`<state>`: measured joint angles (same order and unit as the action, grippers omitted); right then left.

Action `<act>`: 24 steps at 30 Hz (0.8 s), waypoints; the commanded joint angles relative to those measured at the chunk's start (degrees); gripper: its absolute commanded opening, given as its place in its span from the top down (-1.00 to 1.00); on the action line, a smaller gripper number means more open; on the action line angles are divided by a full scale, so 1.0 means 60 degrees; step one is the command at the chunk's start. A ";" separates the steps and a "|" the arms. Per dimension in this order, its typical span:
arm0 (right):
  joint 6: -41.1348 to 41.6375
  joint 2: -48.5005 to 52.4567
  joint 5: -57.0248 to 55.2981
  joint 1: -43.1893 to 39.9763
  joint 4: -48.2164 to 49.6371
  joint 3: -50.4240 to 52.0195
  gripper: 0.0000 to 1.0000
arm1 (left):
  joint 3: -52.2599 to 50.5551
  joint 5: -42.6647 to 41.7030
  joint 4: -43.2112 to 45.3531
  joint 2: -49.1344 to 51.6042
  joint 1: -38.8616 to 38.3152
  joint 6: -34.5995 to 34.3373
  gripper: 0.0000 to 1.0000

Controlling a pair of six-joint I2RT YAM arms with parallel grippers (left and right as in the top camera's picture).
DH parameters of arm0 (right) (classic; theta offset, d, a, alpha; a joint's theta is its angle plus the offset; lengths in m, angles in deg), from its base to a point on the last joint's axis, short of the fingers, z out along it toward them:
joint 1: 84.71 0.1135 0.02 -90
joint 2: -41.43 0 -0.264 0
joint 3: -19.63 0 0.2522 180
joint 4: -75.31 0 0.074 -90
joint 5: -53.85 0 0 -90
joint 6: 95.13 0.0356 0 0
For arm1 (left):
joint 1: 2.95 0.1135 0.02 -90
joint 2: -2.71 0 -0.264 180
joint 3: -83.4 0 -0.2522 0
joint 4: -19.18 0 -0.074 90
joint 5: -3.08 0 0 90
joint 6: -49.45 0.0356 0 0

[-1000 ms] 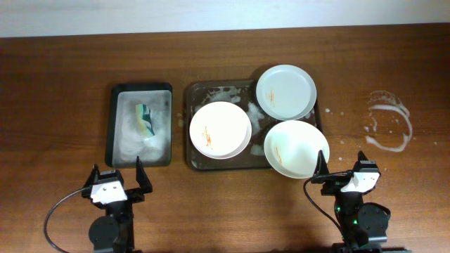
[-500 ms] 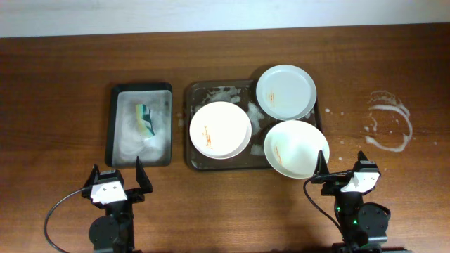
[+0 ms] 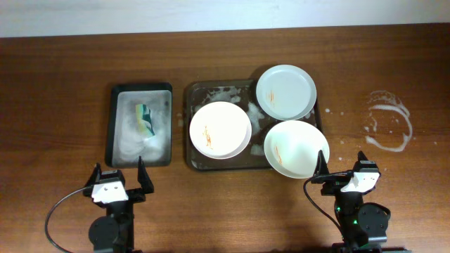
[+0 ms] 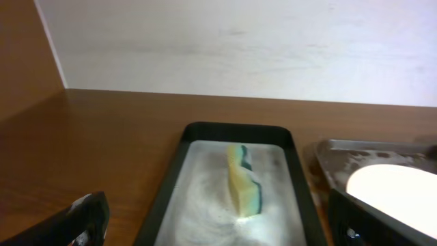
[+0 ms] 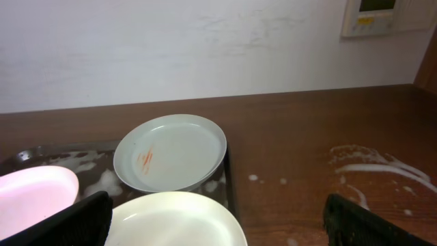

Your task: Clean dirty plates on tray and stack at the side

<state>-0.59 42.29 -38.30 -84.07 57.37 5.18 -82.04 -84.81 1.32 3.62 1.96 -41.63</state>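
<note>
The left gripper and right gripper are standing wide open and empty, just short of the tray's near rim. The nearest plate is overhanging that rim, so a clumsy pinch is risking tipping it onto the desk. Further in, the second plate is lying among the tray's foam, and is likely slippery. The farthest plate is jutting over the tray's far rim.
</note>
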 commanded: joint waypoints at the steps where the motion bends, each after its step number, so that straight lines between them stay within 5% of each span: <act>1: 0.0033 -0.0058 -0.0226 0.0080 -0.0025 0.0062 -0.97 | -0.0036 -0.1177 0.0011 -0.0095 0.0040 -0.0189 -0.99; 5: 0.0018 -0.0058 -0.0266 0.0080 -0.0011 0.0062 -0.97 | -0.0036 -0.3614 0.1016 -0.0095 0.0040 -0.0331 -0.99; 13: 0.0168 -0.0058 -0.0109 0.0080 0.0528 0.0062 -0.97 | -0.0015 -0.3719 0.1410 0.0091 0.0040 -0.3410 -0.99; 24: 0.1370 -0.0055 0.2044 0.0080 0.1490 -0.0248 -0.97 | 0.1690 -0.3730 0.2353 0.2244 0.0211 -0.2637 -0.98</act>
<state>4.09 42.27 -30.37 -84.07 66.11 5.24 -78.44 -106.10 14.94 11.12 2.90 -58.59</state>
